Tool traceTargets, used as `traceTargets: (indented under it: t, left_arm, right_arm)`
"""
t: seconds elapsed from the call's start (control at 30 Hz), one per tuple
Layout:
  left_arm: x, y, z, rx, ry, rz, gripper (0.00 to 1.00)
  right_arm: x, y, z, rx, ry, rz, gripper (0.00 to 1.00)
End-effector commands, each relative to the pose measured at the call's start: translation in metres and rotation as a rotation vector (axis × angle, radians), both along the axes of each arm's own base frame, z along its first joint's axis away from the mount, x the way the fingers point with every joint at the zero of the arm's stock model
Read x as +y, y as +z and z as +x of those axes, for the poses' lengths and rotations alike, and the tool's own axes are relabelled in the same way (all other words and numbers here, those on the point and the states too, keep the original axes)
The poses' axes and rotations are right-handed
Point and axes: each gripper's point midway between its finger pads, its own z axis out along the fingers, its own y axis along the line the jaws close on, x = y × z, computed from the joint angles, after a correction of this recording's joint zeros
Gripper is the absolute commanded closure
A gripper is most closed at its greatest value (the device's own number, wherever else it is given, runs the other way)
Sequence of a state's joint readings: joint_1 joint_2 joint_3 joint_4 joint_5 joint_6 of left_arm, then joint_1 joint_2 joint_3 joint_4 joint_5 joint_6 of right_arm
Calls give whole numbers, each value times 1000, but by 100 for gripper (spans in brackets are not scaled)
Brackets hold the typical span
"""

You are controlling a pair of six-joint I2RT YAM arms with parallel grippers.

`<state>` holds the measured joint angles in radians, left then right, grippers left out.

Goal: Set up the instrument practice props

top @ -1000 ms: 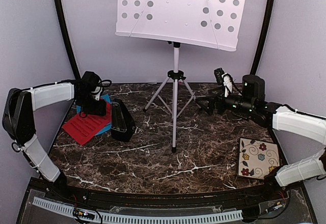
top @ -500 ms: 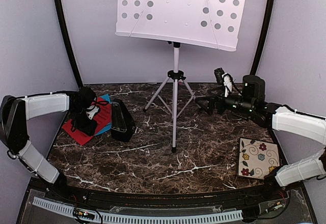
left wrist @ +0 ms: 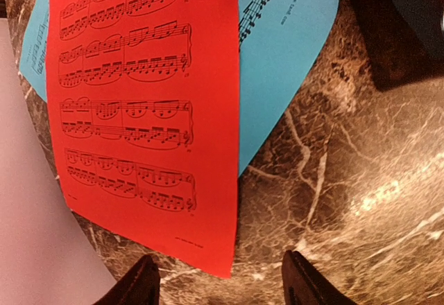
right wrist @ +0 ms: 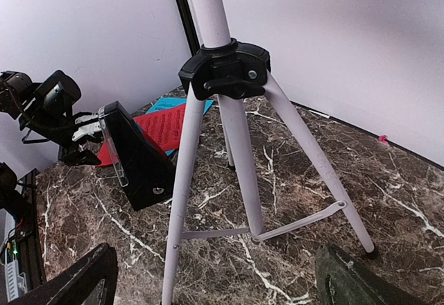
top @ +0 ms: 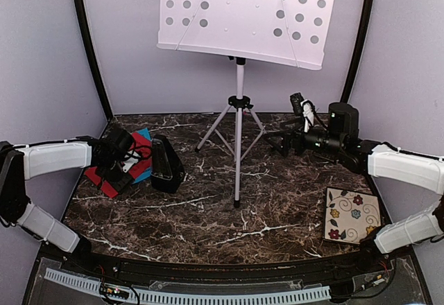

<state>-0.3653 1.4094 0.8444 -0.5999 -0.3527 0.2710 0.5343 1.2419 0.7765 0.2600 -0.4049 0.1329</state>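
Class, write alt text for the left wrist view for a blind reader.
A red sheet-music page overlaps a cyan-blue sheet-music page on a dark marbled table. The left gripper, jaws open, frames the red page's corner.

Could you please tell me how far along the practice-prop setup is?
Looks partly done: the white music stand is upright, the black metronome beside it. In hand: the left end effector hovers open over a corner of the red sheet-music page; the right end effector is open by the tripod legs. Left: that page and the blue page lie on the table, not on the desk.
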Motion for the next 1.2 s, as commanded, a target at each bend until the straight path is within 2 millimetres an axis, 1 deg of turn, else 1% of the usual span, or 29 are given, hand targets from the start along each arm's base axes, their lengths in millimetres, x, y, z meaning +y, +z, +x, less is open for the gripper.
traceTargets:
  t: [0.0, 0.27, 0.43, 0.53, 0.63, 0.7, 0.77, 0.93, 1.03, 1.1, 1.17]
  left_arm:
    - [13, 9, -4, -78, -52, 85, 35]
    - [8, -3, -11, -99, -127, 99, 30]
    - [8, -9, -15, -131, -147, 109, 24]
    - [12, -8, -10, -146, -138, 157, 24]
    - [12, -15, -10, -114, -137, 195, 24]
    - [14, -27, -15, -70, -147, 242, 25]
    - [13, -34, -17, -52, -160, 278, 26]
    - [18, -46, -20, -30, -167, 334, 29]
    - [24, -49, -19, -16, -162, 383, 31]
    - [24, -56, -22, 10, -165, 388, 31]
    - [27, -68, -28, 62, -170, 406, 31]
  right_arm:
    - [4, 9, 3, -23, 19, 31, 0]
    - [10, 9, 5, -1, 39, 57, 0]
    - [11, 7, 7, 1, 38, 56, 0]
    - [12, 4, 8, 4, 40, 52, 0]
    - [14, 2, 8, 11, 49, 52, 0]
    - [14, 1, 9, 10, 47, 55, 0]
    - [14, 1, 10, 13, 45, 56, 0]
    - [15, 0, 12, 14, 45, 51, 0]
    - [15, -1, 14, 13, 44, 50, 0]
    - [15, -1, 16, 17, 43, 51, 0]
    - [16, -2, 16, 20, 46, 53, 0]
